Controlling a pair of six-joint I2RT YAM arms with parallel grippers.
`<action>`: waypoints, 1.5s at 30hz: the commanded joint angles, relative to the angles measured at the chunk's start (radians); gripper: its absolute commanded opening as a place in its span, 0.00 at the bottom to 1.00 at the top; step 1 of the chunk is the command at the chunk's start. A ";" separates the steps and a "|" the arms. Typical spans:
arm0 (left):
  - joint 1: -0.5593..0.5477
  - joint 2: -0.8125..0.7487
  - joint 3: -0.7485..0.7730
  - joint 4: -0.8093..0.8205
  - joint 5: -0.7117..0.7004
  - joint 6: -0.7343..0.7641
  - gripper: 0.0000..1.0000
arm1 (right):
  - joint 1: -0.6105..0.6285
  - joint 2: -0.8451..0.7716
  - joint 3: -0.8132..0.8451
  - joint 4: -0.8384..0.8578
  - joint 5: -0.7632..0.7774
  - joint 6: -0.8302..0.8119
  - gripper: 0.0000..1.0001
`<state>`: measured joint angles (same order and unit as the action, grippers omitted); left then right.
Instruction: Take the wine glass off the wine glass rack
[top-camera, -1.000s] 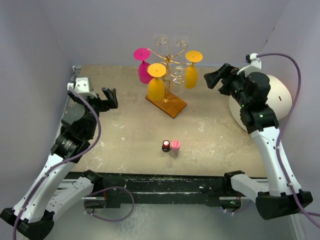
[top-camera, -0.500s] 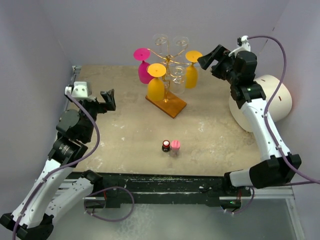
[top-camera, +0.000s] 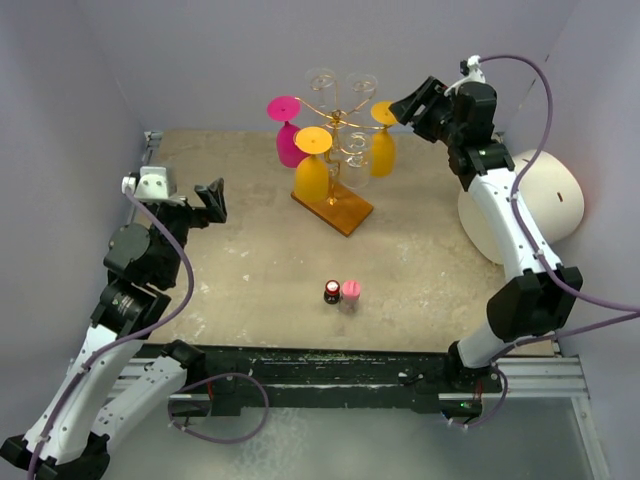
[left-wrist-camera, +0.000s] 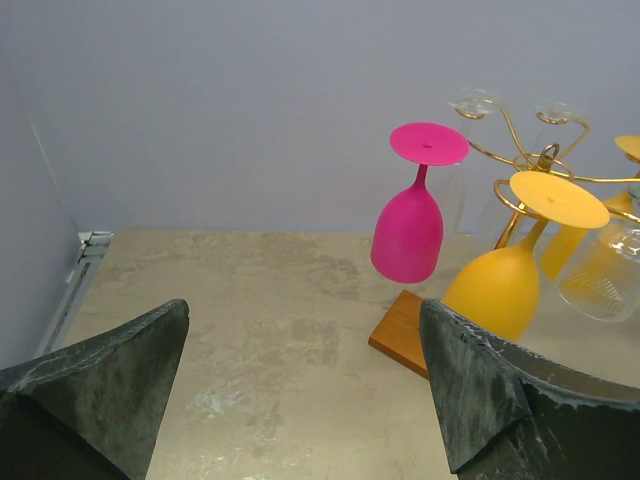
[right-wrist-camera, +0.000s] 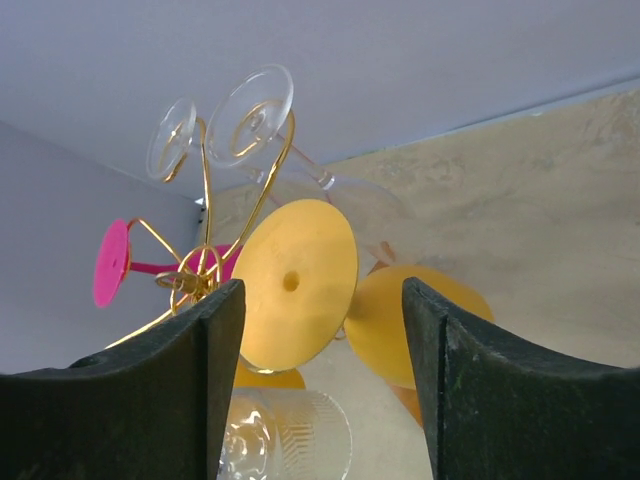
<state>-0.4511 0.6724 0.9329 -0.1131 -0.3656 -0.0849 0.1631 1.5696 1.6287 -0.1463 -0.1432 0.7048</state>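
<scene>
Fingers of the right gripper (top-camera: 402, 105) are spread, just beside a yellow wine glass (top-camera: 383, 152) hanging on the wine glass rack (top-camera: 345, 212). Left gripper (top-camera: 212, 200) likewise spread, well apart.

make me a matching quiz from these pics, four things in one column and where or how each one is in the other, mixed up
1. pink wine glass
2. wooden base
3. right end effector
4. left end effector

A. open, close to a yellow glass foot
B. hanging upside down
C. open, off at the left side
D. lying flat on the table

Pairs: 1-B, 2-D, 3-A, 4-C
</scene>
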 joint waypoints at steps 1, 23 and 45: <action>0.011 -0.012 0.000 0.036 0.029 0.009 0.99 | -0.002 0.025 0.063 0.048 -0.041 0.018 0.64; 0.023 0.005 0.000 0.031 0.050 0.002 0.99 | -0.002 0.048 0.092 -0.010 -0.015 0.010 0.34; 0.032 0.015 0.001 0.032 0.066 -0.004 0.99 | -0.002 0.026 0.109 -0.016 0.027 0.078 0.15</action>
<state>-0.4282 0.6861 0.9329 -0.1139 -0.3168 -0.0856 0.1635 1.6348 1.6924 -0.1677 -0.1562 0.7700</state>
